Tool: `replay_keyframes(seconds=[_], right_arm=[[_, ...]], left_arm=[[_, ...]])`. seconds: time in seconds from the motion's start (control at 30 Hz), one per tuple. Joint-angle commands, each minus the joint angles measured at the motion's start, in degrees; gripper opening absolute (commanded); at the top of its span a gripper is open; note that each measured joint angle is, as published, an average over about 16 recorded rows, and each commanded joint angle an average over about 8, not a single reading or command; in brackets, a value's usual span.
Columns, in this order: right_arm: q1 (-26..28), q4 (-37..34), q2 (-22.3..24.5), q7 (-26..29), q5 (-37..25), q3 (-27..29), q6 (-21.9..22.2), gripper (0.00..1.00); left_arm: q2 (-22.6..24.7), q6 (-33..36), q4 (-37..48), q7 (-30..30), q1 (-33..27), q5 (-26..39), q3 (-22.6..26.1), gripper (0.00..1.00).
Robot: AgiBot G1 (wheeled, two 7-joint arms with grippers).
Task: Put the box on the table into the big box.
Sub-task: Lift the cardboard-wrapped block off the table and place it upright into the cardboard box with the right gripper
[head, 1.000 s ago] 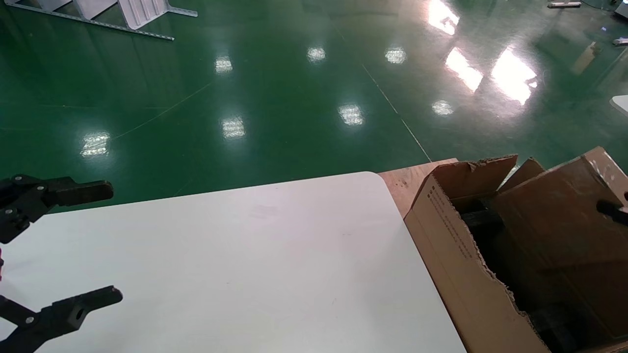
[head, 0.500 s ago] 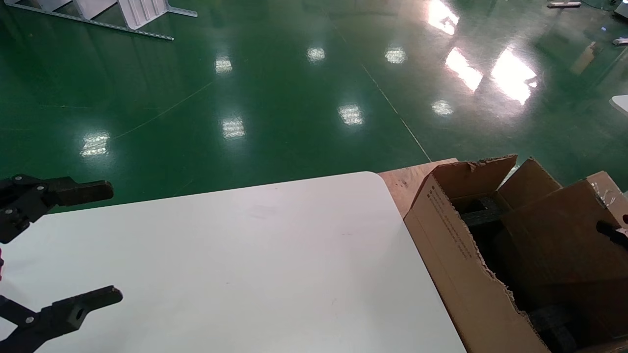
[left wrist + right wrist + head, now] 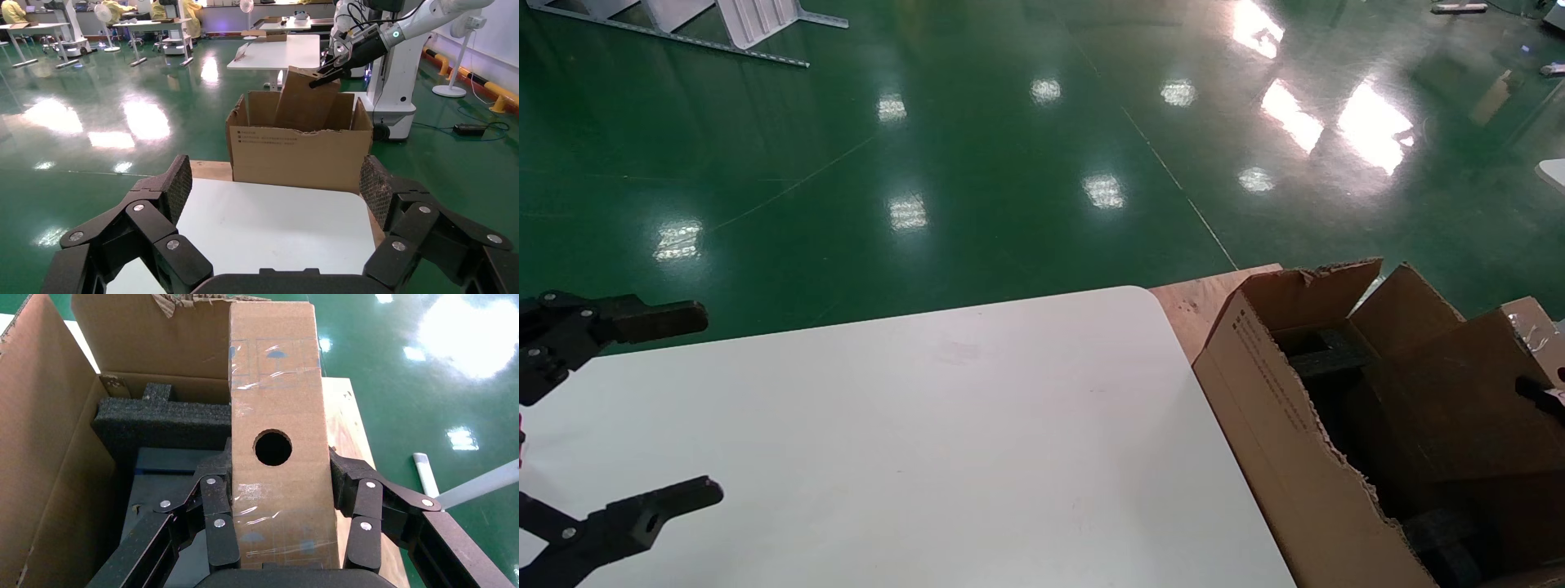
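Observation:
The small brown box [image 3: 275,386], with a round hole and clear tape, is held upright in my right gripper [image 3: 280,468], which is shut on its two sides. It hangs partly inside the big box [image 3: 1279,457], above the black foam; in the head view the small box [image 3: 1459,392] shows at the right edge with a gripper finger [image 3: 1540,392] on it. The left wrist view shows the big box [image 3: 300,153] with the small box [image 3: 306,98] sticking out of its top. My left gripper [image 3: 711,400] is open and empty over the left of the white table [image 3: 968,425].
Black foam blocks [image 3: 159,416] lie in the bottom of the big box. The big box stands on a wooden board [image 3: 1193,306] just off the table's right edge. Its torn flaps [image 3: 1312,290] stand up. Green floor lies beyond.
My right gripper has lowered the small box deeper into the big box. The left arm has not moved.

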Motion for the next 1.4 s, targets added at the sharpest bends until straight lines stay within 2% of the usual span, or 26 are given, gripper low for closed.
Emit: replay_keyframes(seconds=[0.03, 0.9, 1.4], right_arm=[[0.77, -0.55, -0.18, -0.28, -0.22, -0.61, 0.16, 0.0], [10.89, -12.73, -7.54, -3.35, -3.03, -10.26, 3.41, 0.0], [15.0, -16.38, -13.01, -4.22, -4.04, -14.45, 7.22, 0.0]], left_arm=[[0.0, 0.0, 0.0, 0.0, 0.0, 0.0, 0.0, 1.0], [-0.01, -0.01, 0.0, 0.01, 0.0, -0.01, 0.01, 1.0], [-0.01, -0.01, 0.0, 0.01, -0.01, -0.01, 0.02, 1.0]])
